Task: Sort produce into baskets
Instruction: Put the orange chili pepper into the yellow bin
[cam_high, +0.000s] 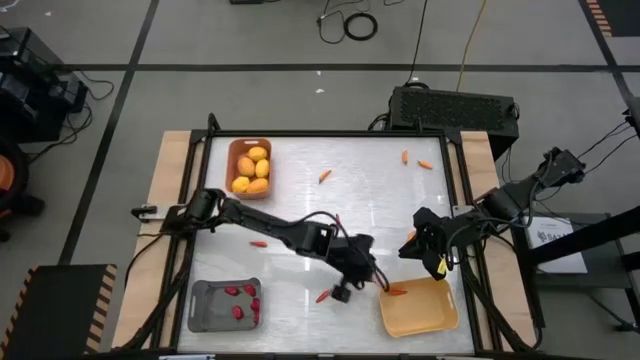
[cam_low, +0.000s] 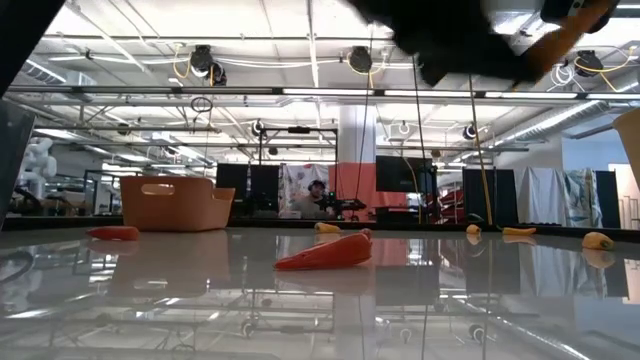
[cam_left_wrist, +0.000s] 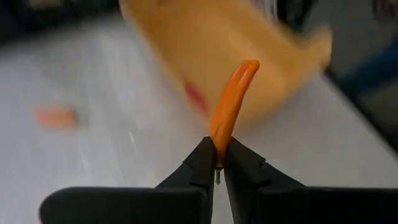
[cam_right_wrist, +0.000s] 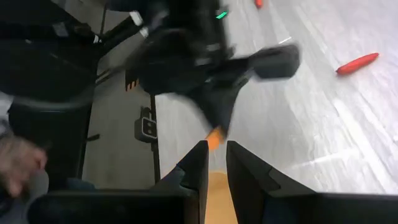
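Left wrist view: fingers (cam_left_wrist: 219, 163) pinch curved orange carrot (cam_left_wrist: 231, 99).

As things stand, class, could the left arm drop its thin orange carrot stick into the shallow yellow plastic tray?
Probably yes: the left gripper, shut on the carrot stick, hangs beside the yellow tray; nothing blocks it, though the right gripper is close.

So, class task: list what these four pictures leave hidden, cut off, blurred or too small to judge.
- High view: what the right hand holds, if anything; too small, dark arm over it.
- Left wrist view: the yellow basket behind the carrot stick gripped by the left hand is blurred, its contents unclear.
- Low view: both arms cut off by the top edge.
- High view: the red pieces in the grey basket; too small to count.
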